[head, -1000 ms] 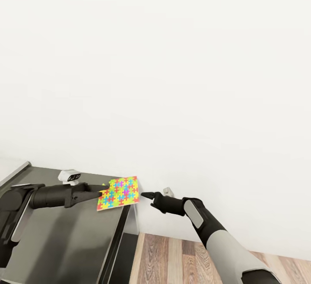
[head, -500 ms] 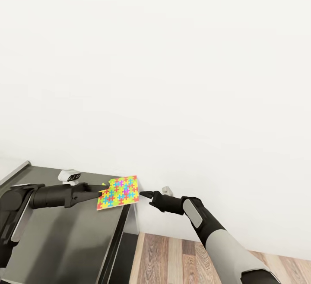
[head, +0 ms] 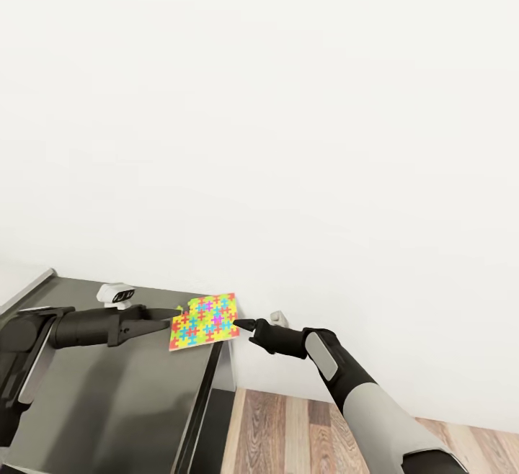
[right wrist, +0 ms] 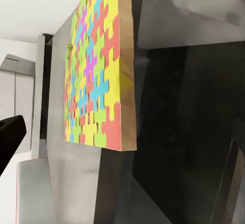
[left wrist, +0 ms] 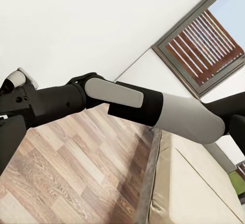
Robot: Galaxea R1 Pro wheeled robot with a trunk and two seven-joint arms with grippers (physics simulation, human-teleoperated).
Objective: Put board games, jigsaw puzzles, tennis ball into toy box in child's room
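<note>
One jigsaw puzzle, a flat square of bright interlocking pieces, hangs tilted over the far right corner of a dark grey top. My left gripper reaches in from the left and is open at the puzzle's left edge. The right gripper points at the puzzle's right edge with its fingers apart, its tip touching or nearly touching that edge. In the right wrist view the jigsaw puzzle stands almost edge-on above the dark top. The toy box, board games and tennis ball are out of view.
A white wall stands close behind the dark top. Wood plank floor lies to the right of it. The left wrist view looks past my right forearm to the bed's beige mattress and a dark-framed window.
The puzzle has shifted a little right and up, so its right edge now reaches the right gripper's tip. Both arms have barely moved.
</note>
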